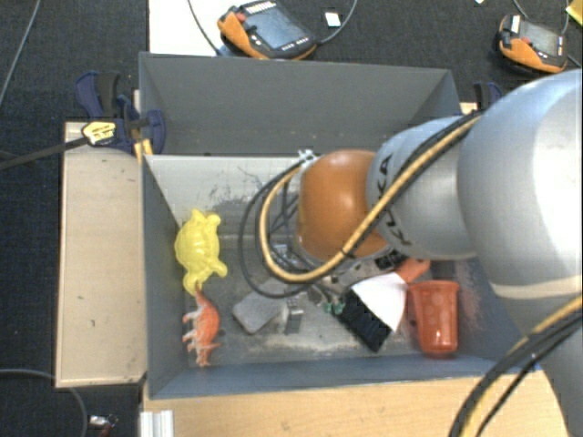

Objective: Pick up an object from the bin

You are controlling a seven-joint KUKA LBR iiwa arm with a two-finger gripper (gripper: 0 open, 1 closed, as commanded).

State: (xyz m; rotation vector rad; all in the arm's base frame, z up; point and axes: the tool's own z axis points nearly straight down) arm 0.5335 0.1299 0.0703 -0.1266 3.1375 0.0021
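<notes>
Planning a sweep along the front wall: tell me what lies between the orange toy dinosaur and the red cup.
In the camera view, a grey flat piece lies there, then a black block with a white piece next to it.

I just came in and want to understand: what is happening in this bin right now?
A robot arm reaches into the grey bin from the right. Its gripper is down in the bin, beside a flat grey piece. A yellow toy and an orange toy animal lie at the left.

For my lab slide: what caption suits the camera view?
KUKA arm in a grey bin among a yellow toy animal, orange toy animal, grey flat piece and orange-red cup.
</notes>
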